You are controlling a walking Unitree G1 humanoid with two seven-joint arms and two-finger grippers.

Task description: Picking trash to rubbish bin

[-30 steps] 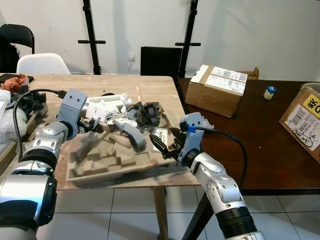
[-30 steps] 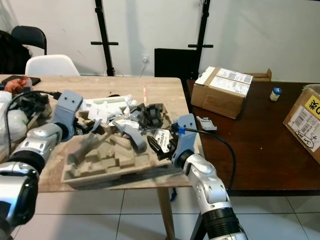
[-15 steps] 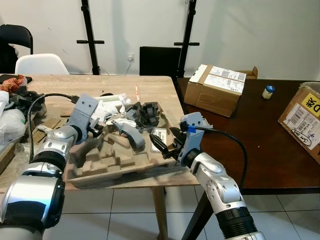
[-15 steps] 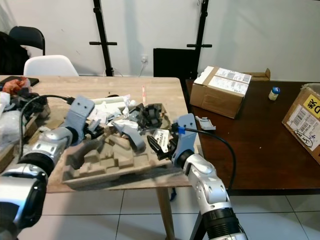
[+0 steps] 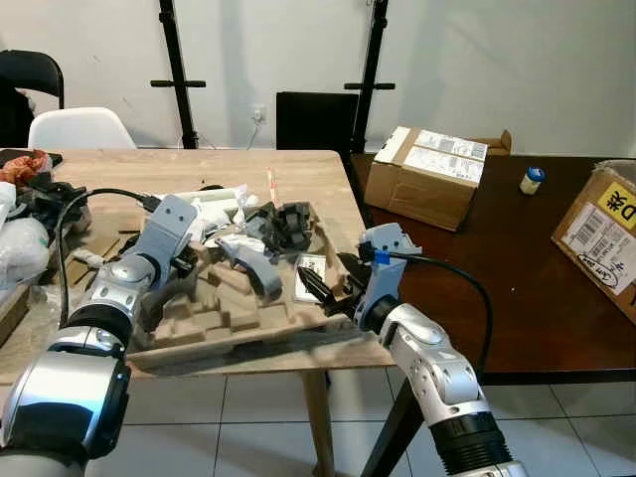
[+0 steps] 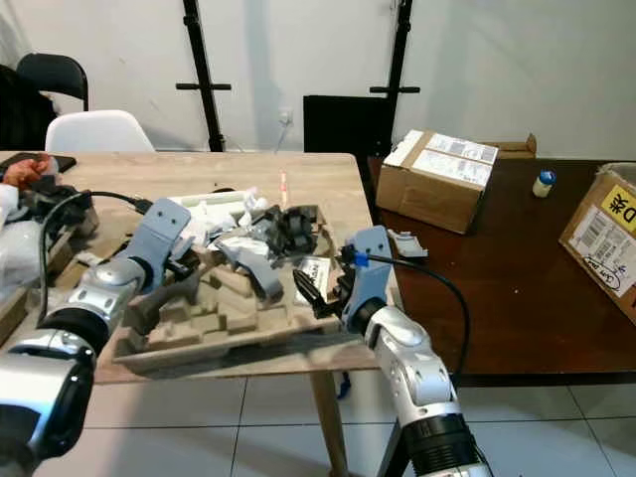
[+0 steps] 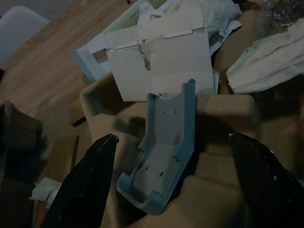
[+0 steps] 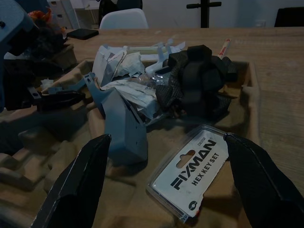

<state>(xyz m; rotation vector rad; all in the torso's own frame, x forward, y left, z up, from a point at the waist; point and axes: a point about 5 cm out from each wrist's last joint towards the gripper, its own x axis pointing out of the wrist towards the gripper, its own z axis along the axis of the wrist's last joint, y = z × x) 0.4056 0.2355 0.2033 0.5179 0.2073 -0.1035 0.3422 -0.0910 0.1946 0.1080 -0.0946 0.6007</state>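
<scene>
Head camera, looking down: my left pincer (image 5: 189, 260) reaches over the far-left part of the moulded cardboard tray (image 5: 199, 333), which sits on the wooden surface (image 5: 308, 179) at its front edge. The tray holds trash: a grey-blue plastic bracket (image 5: 250, 266), crumpled white paper (image 5: 221, 211), a black foam lump (image 5: 283, 224) and a carded hex key set (image 5: 310, 276). My right pincer (image 5: 328, 290) sits at the tray's near-right corner, its fingers spread apart beside the hex key card. On the dark surface (image 5: 517, 288) to the right stand a cardboard box (image 5: 429, 177), a small blue-capped bottle (image 5: 533, 180) and a second box (image 5: 604, 238) at the edge. A white chair (image 5: 79, 127) stands behind the wooden surface.

Left wrist camera: my two black fingers (image 7: 85, 185) stand wide apart, clamped on nothing. Between them, a little way ahead, the grey-blue bracket (image 7: 164, 147) lies tilted on the tray's brown ridges, with a torn white carton (image 7: 161, 59) just behind it.

Right wrist camera: my fingers (image 8: 78, 183) are again well apart, holding nothing. Ahead between them lies the hex key card (image 8: 190, 171), flat on the tray floor. The bracket (image 8: 121, 126) stands beside it, and the black foam lump (image 8: 197, 78) sits behind, with crumpled paper (image 8: 116, 64) beyond.
</scene>
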